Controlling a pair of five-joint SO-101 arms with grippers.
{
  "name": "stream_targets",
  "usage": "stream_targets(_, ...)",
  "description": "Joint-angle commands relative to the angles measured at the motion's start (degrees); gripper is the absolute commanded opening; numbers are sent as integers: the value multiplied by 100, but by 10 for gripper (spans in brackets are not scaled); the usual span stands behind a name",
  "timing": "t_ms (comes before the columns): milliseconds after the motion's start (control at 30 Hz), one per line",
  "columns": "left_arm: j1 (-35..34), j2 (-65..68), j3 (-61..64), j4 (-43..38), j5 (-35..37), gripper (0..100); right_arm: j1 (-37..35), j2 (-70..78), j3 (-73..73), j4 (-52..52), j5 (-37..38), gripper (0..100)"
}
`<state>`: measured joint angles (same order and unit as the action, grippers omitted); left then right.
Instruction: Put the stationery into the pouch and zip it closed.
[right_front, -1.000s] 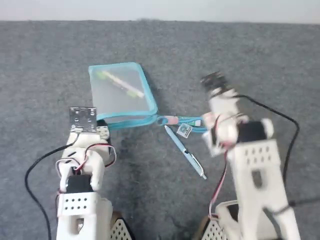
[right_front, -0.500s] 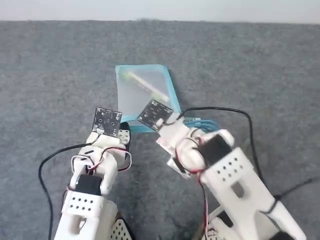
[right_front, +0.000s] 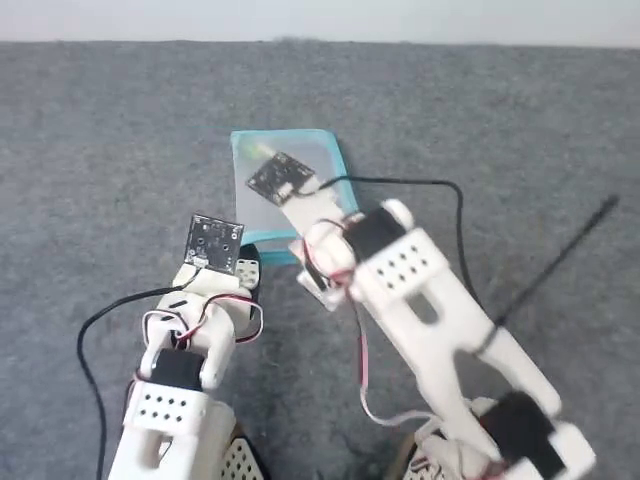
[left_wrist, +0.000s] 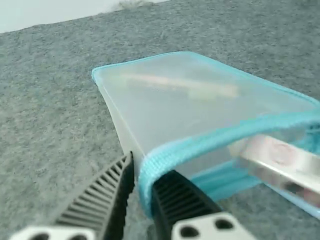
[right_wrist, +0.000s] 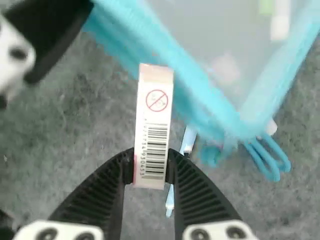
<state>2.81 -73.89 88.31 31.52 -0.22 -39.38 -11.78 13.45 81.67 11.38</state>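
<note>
The right hand (right_wrist: 150, 155) was clenched on a small eraser (right_wrist: 155, 105) in a barcoded paper sleeve. It gripped the lower part of the eraser, and the pink end pointed at the teal zip edge of the pouch (right_front: 300, 148). From the high view, this arm reached across over the pouch, which lay on the grey desk (right_front: 500, 120).

The left hand (left_wrist: 145, 170) was pinched shut on the pouch's teal edging at a near corner, lifting that lip a little. Through the clear wall, 1 pale stick-shaped item (left_wrist: 180, 85) lay inside, near the far side. A thin light-blue item, probably a pen (right_wrist: 170, 200), lay on the desk under the right hand, outside the pouch. The zip's blue cord loops (right_wrist: 267, 157) trailed beside the zip edge.

I judged the step in hand to be feeding the eraser through the opening. Several things could go wrong from here:

- The mouth was held at only 1 corner, so the slack lip could fold shut and the eraser could butt against the zip tape.
- A push against the tape could slide the light pouch across the desk or pull its edging out of the left hand's narrow pinch.
- If the right hand released too soon, the eraser would drop onto the desk beside the pen.
- The 2 hands were close together, so a small sideways error could knock them together.
</note>
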Motion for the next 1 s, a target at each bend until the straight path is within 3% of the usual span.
stream_targets(0, 88, 18, -215, 9, -26, 12, 75, 567, -870, -75, -149, 7)
stream_targets(167, 88, 18, -198, 9, -26, 12, 233, 1587, -1776, -4, -167, 7)
stream_targets(367, 88, 18, -198, 9, -26, 12, 347, 2536, -3499, 936, -571, 20)
stream_targets(533, 88, 18, -145, 9, -35, 12, 338, 3134, -4624, 1692, -563, 203)
stream_targets(967, 9, 18, -145, 9, -53, 12, 374, 2958, -4914, 2026, -457, 231)
